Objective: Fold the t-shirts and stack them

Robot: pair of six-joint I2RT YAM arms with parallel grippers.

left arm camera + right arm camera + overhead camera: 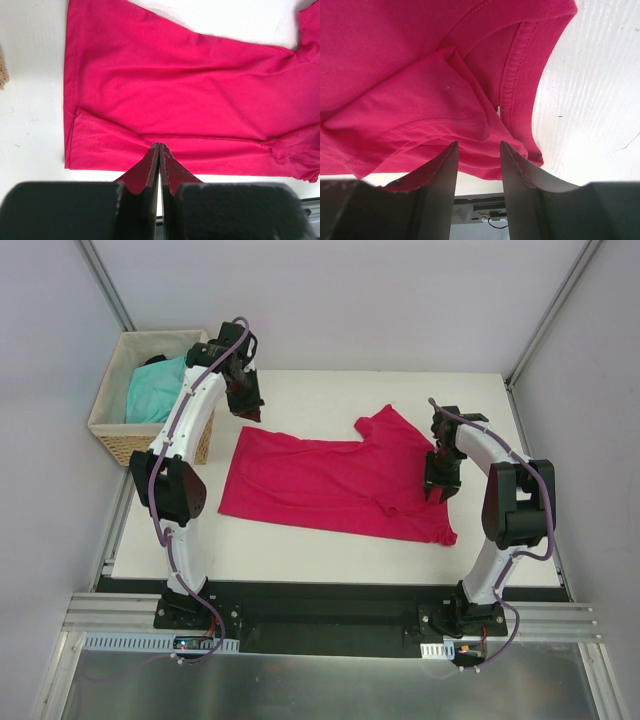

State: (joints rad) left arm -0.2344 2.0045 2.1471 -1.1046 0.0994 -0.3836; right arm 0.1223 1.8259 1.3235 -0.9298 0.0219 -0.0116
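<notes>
The pink shirt [330, 480] lies flat in the middle of the table [300, 555], with one long edge and a sleeve turned over, so I think the folding has only just begun. The blue-green shirt [155, 390] sits bunched in the basket [120, 445] at the upper left, and there is no stack yet. The left pincer [246, 407] is closed tight on nothing above the pink shirt's upper left corner. The right pincer [438, 492], over the neck end on the right, has its jaws apart and holds nothing.
</notes>
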